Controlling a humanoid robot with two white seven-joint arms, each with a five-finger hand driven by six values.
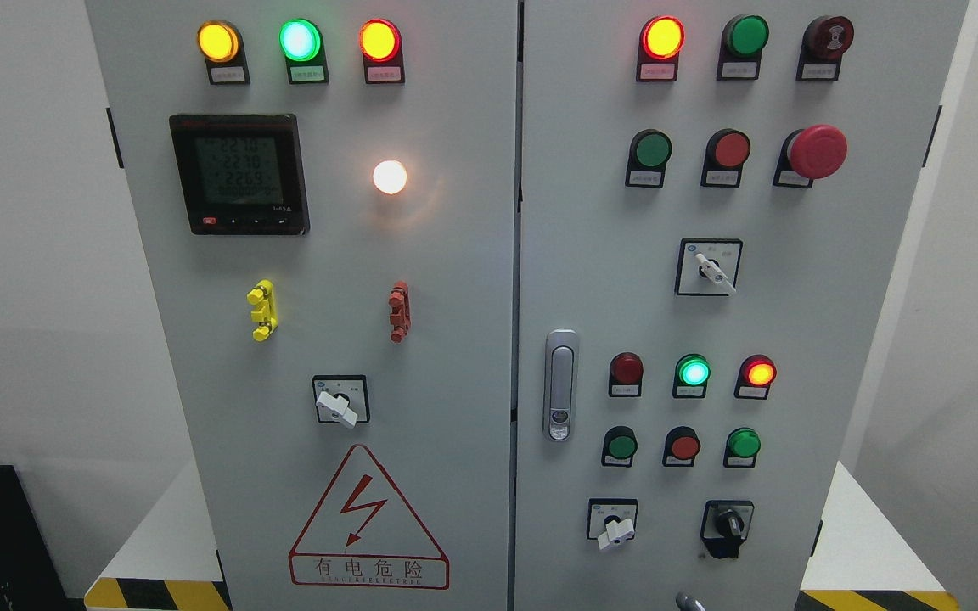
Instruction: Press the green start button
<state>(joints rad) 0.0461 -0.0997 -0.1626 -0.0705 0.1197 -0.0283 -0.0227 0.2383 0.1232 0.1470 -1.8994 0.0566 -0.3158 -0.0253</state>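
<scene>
Only a fingertip of one hand shows in the head view. Several green buttons [650,150] sit on the cabinet's right door [795,322]; their labels are unreadable, so a reach could land on the wrong one

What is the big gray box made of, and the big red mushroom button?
The gray cabinet looks like painted sheet metal: flat, matte, with straight door seams. The red mushroom button seems to be smooth, slightly shiny plastic. The door handle looks like polished metal, judging by its silvery shine.

Grey cabinet [455,280]; green button [651,150]; red mushroom button [817,151].
</scene>
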